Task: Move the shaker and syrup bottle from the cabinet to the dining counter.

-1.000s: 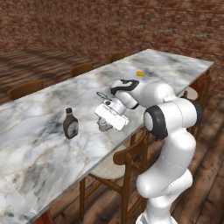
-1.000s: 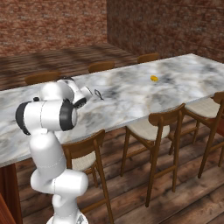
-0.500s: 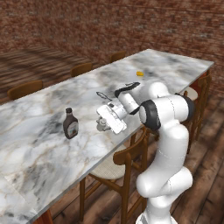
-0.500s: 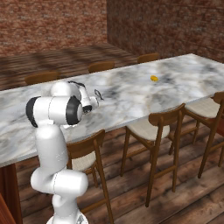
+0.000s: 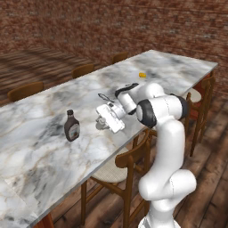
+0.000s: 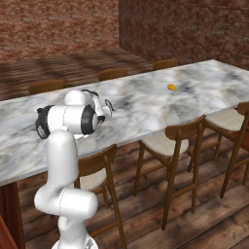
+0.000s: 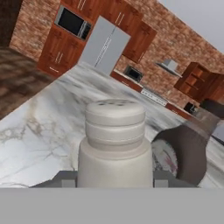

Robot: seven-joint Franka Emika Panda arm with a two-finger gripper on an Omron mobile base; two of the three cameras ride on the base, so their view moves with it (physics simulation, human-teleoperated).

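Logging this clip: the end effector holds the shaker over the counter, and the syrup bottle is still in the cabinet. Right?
Not quite. The syrup bottle already stands on the counter, as the left base view shows. The rest holds: the end effector holds the shaker over the counter, close beside the bottle.

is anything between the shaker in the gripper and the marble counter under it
Nothing visible. The small pale grey-white cylindrical shaker sits in the gripper low over bare veined marble of the long white-grey dining counter. The dark brown syrup bottle stands off to one side, apart from it.
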